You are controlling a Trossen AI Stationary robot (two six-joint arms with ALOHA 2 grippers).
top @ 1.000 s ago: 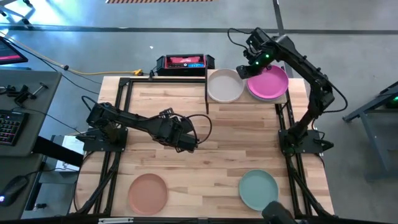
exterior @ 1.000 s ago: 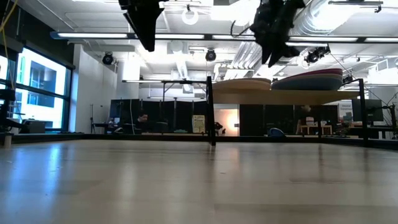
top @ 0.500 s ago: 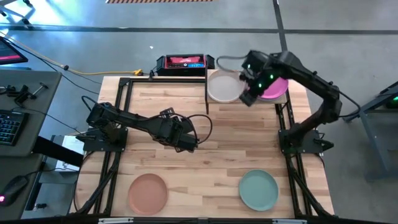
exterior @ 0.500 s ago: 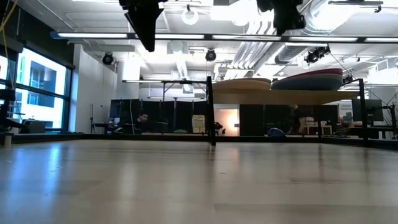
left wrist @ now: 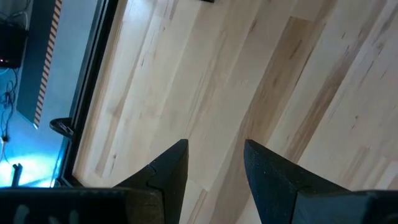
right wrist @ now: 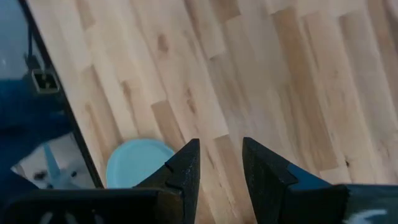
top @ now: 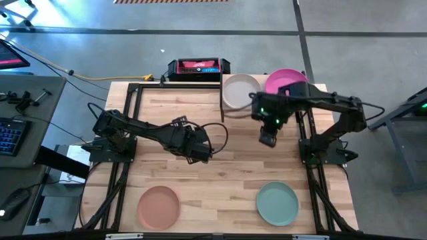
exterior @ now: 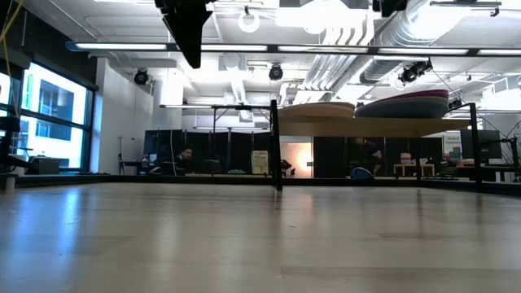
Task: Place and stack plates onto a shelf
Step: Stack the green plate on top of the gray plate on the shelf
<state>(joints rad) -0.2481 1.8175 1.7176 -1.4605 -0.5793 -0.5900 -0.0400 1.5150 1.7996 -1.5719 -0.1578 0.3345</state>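
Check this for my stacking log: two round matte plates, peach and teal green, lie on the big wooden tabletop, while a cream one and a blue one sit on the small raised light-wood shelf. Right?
Nearly. The high view shows the round matte cream plate sharing the small raised light-wood shelf with a round matte magenta plate, not a blue one. The round matte peach plate and teal green plate do lie on the big wooden tabletop.
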